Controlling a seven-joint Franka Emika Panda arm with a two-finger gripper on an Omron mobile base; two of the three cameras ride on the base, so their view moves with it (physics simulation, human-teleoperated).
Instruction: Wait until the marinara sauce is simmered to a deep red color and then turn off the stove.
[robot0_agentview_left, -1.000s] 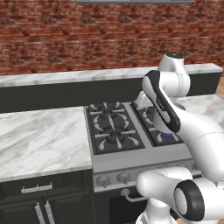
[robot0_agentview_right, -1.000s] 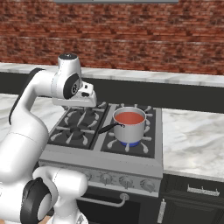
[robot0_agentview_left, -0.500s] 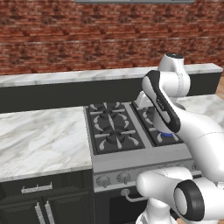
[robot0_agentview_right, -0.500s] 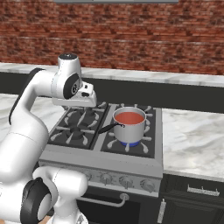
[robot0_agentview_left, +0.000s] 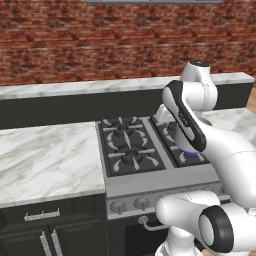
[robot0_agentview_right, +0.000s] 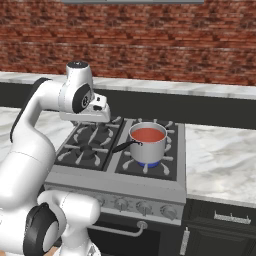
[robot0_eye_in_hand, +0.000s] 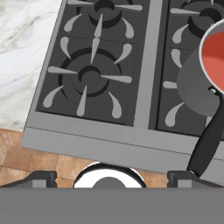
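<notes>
Nothing has changed in the last second: the sauce (robot0_agentview_right: 149, 134), a light red, sits in its pan (robot0_agentview_right: 148, 144) on the stove's (robot0_agentview_right: 120, 186) front right burner, while the gripper (robot0_eye_in_hand: 111, 177) hovers spread and empty, so waiting seems right.

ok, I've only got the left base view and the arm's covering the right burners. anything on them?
Observer: Yes, a steel saucepan sits on the stove's front right burner, with red marinara sauce in it.
Operator: burner lit?
Observer: A blue flame shows under the pan.
Operator: gripper?
Observer: In the hand view the gripper is open and holds nothing. It is over the stove's front edge, left of the pan's black handle.
</notes>
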